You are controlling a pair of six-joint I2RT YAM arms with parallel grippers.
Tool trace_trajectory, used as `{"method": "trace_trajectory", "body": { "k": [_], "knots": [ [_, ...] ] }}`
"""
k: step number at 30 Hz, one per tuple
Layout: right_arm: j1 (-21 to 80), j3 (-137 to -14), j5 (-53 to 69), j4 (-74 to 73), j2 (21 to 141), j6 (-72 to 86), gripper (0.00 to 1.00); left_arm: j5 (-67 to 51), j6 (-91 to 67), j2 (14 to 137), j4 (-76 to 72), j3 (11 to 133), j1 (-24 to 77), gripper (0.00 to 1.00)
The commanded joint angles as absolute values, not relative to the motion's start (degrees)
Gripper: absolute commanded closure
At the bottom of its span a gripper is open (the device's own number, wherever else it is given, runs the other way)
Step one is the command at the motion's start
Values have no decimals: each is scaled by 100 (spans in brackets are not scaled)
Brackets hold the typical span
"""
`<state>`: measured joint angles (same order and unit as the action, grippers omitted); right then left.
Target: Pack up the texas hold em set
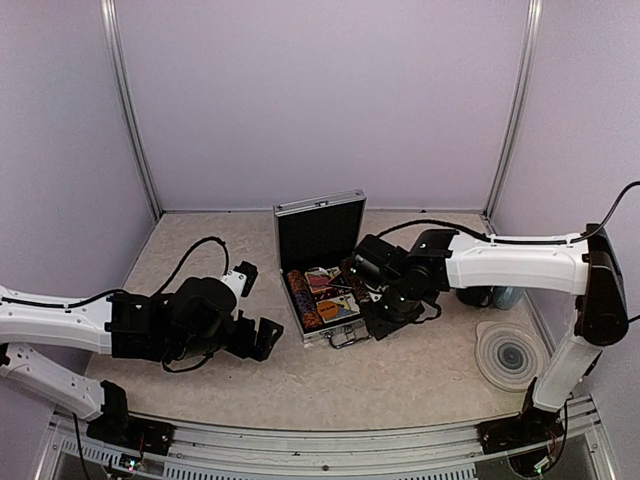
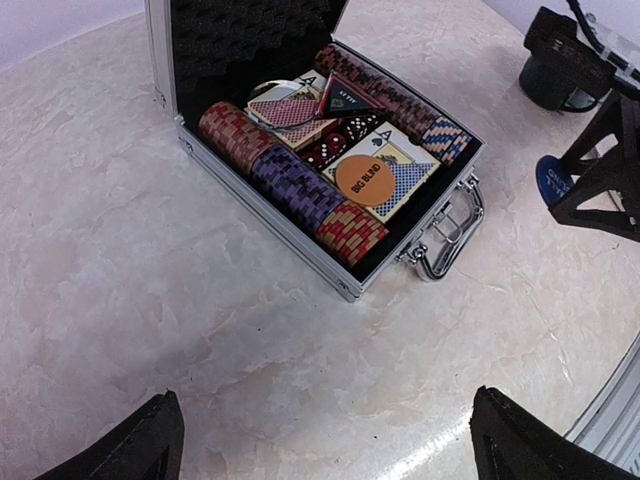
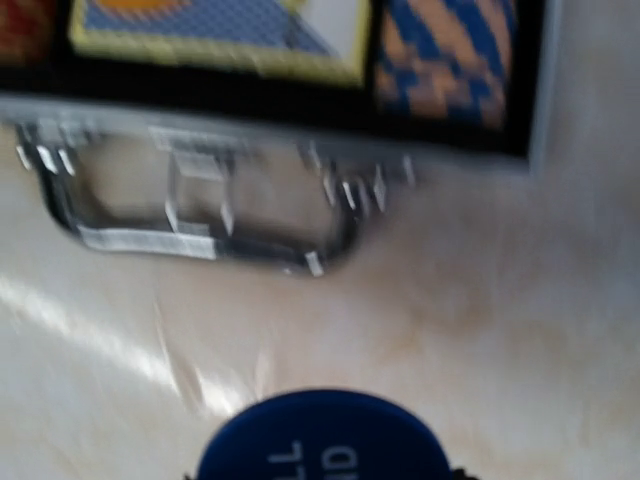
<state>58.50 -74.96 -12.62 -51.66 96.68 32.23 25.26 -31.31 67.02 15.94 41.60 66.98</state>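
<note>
My left gripper [image 1: 255,305] hung over the table [image 2: 120,300] left of the case, jaws spread wide. The silver case [image 2: 262,218] sat open mid-table, lid upright, with chips [image 2: 300,185] inside and an orange button [image 2: 364,178] lying on the blue deck [image 2: 412,175]. Just right of its handle [image 2: 447,235], my right gripper [image 1: 385,320] pinched a blue round button [image 2: 549,180].

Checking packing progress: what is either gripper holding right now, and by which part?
The right gripper holds the blue round button, apparently pinched across its edges; the left gripper is open and empty.
</note>
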Motion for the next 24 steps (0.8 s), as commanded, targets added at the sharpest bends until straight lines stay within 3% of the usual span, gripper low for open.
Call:
{"method": "trace_trajectory", "body": {
  "k": [1, 14, 24],
  "knots": [
    [5853, -8177, -1598, -5107, 10205, 2794, 59, 2597, -3223, 6536, 1644, 4079, 6741, 1],
    [5350, -9550, -1495, -4702, 11644, 1949, 59, 2999, -3331, 6236, 1865, 4161, 6651, 1],
    [5035, -9594, -1416, -4393, 12082, 1720, 55, 2717, -2899, 6093, 1654, 4683, 5732, 1]
  ]
}}
